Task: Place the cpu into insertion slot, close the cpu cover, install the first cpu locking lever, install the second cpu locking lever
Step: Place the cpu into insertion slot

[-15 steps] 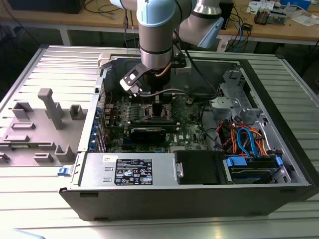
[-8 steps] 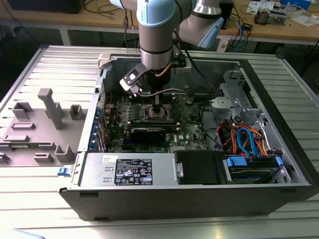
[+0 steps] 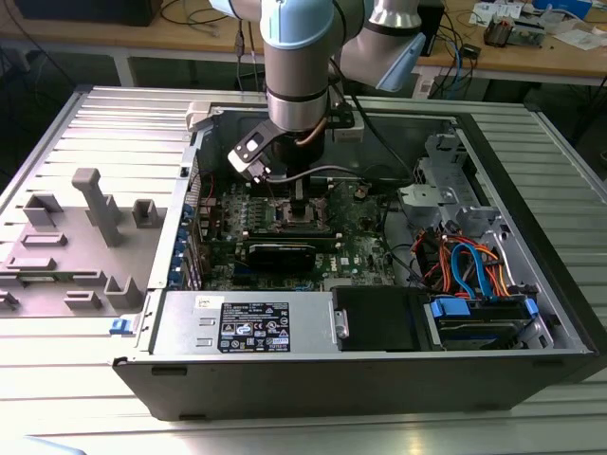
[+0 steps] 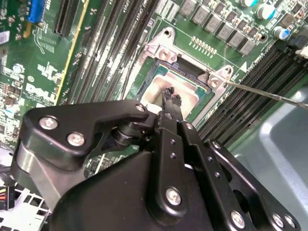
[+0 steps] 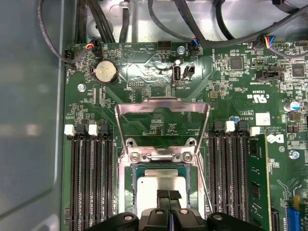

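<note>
The cpu (image 5: 156, 183), a dull silver square, lies flat in the insertion slot (image 5: 132, 188) on the green motherboard. In the first wrist view the cpu cover (image 5: 161, 102) stands swung open behind the slot, the board showing through its cut-out. My gripper (image 5: 169, 195) hangs right over the cpu's near edge, its two black fingertips pressed together with nothing between them. The second wrist view shows the gripper (image 4: 171, 99) just above the cpu (image 4: 161, 89), and a thin locking lever (image 4: 269, 91) sticks out sideways from the slot's corner. In the exterior view the gripper (image 3: 302, 197) reaches down inside the computer case.
Black memory slots (image 5: 91, 178) flank the socket on both sides. A coin battery (image 5: 105, 72) and cables lie beyond the cover. The case holds a black card (image 3: 280, 252), a power supply (image 3: 247, 324) and a drive cage with blue and orange cables (image 3: 474, 270). A grey fixture (image 3: 85, 227) stands at the exterior view's left.
</note>
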You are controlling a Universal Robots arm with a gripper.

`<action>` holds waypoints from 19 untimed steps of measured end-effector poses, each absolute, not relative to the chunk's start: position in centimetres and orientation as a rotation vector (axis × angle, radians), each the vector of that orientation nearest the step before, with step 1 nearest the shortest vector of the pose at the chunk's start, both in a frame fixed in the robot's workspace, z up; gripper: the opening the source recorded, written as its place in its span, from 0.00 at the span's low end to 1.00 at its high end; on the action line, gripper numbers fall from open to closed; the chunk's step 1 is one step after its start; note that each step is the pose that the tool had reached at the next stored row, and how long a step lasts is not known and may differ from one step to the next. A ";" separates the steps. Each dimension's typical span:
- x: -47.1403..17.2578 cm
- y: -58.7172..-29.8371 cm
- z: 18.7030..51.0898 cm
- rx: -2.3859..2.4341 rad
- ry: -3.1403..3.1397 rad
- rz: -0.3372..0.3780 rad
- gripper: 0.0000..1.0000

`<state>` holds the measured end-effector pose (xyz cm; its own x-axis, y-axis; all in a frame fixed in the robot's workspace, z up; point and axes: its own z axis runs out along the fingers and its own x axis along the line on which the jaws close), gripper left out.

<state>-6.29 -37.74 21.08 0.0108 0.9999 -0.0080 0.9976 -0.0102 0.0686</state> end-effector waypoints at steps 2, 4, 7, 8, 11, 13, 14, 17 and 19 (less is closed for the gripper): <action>-6.3 -37.7 21.0 2.194 2.171 0.066 0.11; -6.3 -37.7 20.8 2.194 2.171 0.066 0.11; -6.3 -37.7 20.6 2.194 2.171 0.064 0.11; -6.3 -37.7 20.6 2.194 2.171 0.064 0.11; -6.3 -37.7 20.5 2.194 2.171 0.065 0.11; -6.3 -37.7 20.5 2.194 2.171 0.065 0.11; -6.3 -37.7 20.4 2.194 2.171 0.065 0.11; -6.3 -37.7 20.4 2.194 2.171 0.065 0.11; -6.3 -37.7 20.4 2.194 2.171 0.065 0.11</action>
